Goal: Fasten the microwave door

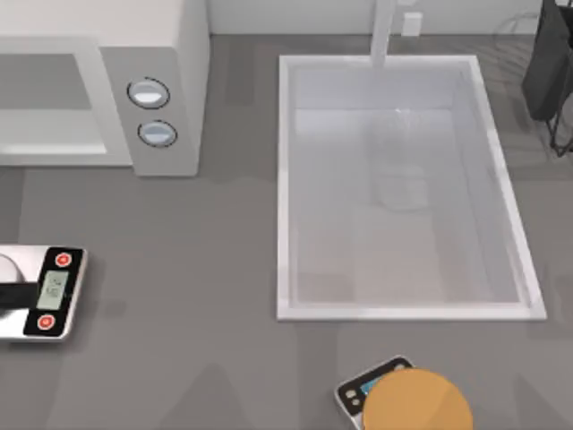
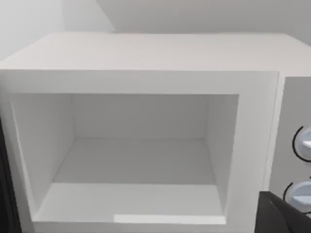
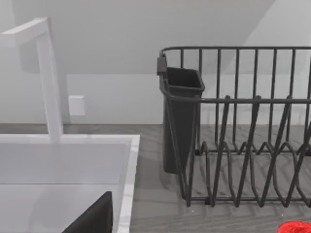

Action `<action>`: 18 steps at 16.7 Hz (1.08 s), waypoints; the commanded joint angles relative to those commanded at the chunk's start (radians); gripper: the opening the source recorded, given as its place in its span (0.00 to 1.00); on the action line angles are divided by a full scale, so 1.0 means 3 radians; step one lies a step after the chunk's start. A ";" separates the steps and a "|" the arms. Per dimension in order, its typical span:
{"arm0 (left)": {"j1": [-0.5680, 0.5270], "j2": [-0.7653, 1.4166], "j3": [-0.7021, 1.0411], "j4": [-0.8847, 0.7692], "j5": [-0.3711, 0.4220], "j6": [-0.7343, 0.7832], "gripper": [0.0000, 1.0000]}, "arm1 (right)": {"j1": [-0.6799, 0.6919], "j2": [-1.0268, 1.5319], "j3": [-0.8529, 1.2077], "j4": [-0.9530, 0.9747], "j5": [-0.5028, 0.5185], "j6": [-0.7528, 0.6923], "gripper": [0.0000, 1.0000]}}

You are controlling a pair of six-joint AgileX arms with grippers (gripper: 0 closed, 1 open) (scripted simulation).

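Note:
The microwave (image 1: 161,54) is a large white box at the table's back left, with two round silver knobs (image 1: 149,93) on its grey panel. In the left wrist view its cavity (image 2: 136,155) stands open and bare, seen straight from the front, and the knobs (image 2: 303,143) sit at the edge. The microwave door shows as a dark strip at the left edge. A dark part of my left gripper (image 2: 284,218) shows in a corner of that view, in front of the microwave's panel. A dark part of my right gripper (image 3: 92,218) hangs over the sink's near corner.
A white sink (image 1: 286,179) with a faucet (image 1: 383,36) fills the table's middle. A black dish rack (image 3: 243,126) stands at the back right. A silver scale (image 1: 58,291) lies front left. Another scale (image 1: 358,390) carries an orange disc (image 1: 416,403) at the front.

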 joint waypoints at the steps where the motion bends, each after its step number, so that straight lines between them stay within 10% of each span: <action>1: -0.0118 0.0060 -0.0017 0.0079 -0.0118 0.0001 0.00 | 0.0000 0.0000 0.0000 0.0000 0.0000 0.0000 1.00; 18: -0.1393 0.0260 -0.0178 0.0461 -0.1393 0.0004 0.00 | 0.0000 0.0000 0.0000 0.0000 0.0000 0.0000 1.00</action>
